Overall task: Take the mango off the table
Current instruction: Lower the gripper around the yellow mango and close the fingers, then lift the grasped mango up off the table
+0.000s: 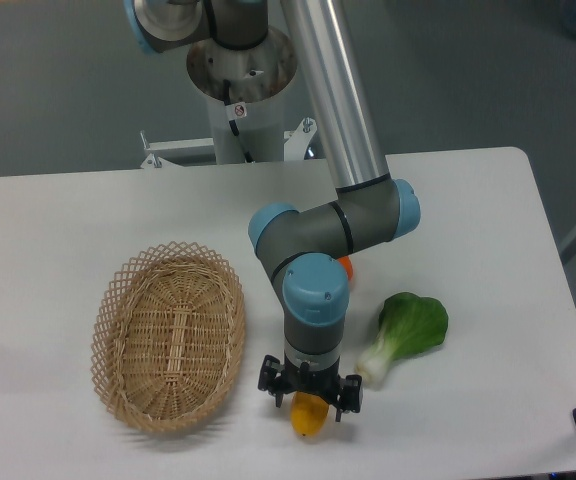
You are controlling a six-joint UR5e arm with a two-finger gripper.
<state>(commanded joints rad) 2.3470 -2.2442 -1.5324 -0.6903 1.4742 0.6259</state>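
The arm reaches out over the table [58, 215] from its post at the far edge and bends straight down near the front edge, right of the middle. At its end the gripper [310, 398] points down at the mango [309, 416], which sits just short of the front edge. Only the yellow-orange lower end of the fruit shows; the rest is covered by the wrist and the black finger mounts. The two dark fingers stand on either side of the fruit, open, with a small gap on each side, merely bracketing it, and the fruit rests on the surface.

Left of the gripper lies an oval wicker basket [169, 336], its near rim close to the front edge and its right rim near the fingers, with a narrow strip of white between them. To the right a bok choy [408, 332] lies tilted, white stalk end toward the gripper and just beside it, leaves toward the right edge. Behind the elbow joint a sliver of an orange thing [345, 266] peeks out, mostly hidden. The left side, the far strip and the front right corner are bare white.
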